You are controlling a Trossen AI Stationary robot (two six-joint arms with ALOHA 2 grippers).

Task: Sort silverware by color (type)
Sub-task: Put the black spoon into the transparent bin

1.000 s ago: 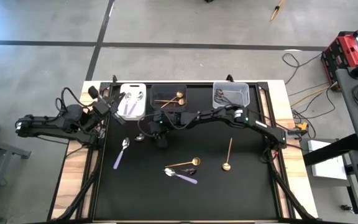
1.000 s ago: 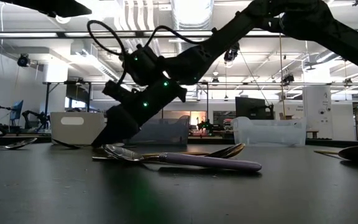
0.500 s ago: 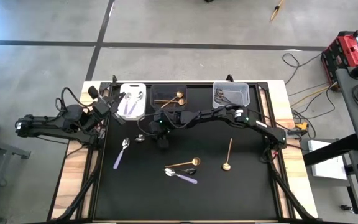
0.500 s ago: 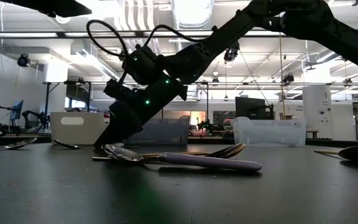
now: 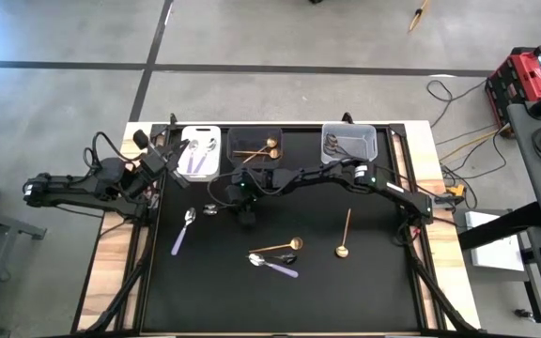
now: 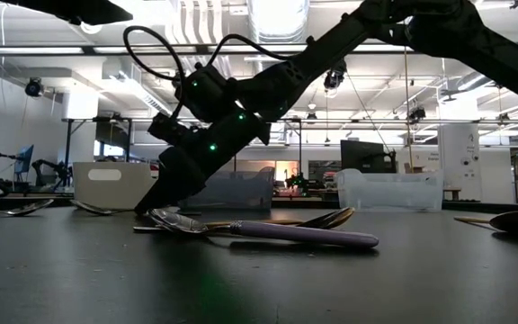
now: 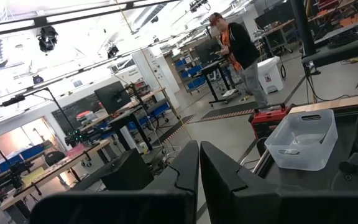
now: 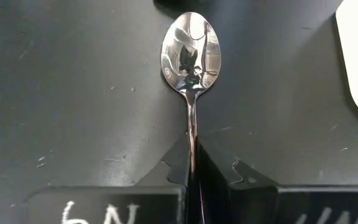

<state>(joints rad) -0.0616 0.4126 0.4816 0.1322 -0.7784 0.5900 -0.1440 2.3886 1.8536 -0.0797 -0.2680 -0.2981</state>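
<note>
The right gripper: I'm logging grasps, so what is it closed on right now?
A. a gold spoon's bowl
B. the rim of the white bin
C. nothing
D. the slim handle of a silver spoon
D: in the right wrist view the right gripper is pinched on the thin handle of the silver spoon, whose shiny bowl lies ahead on the black mat.

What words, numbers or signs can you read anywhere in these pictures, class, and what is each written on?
"6N", or "bN": white handwriting, cut off by the picture's edge, on the dark body of the right gripper, which is shut on the silver spoon.
A second white scrawl on the same body: too cut off to read.
White bin: no label, just a handle hole.
Nothing else readable.
</note>
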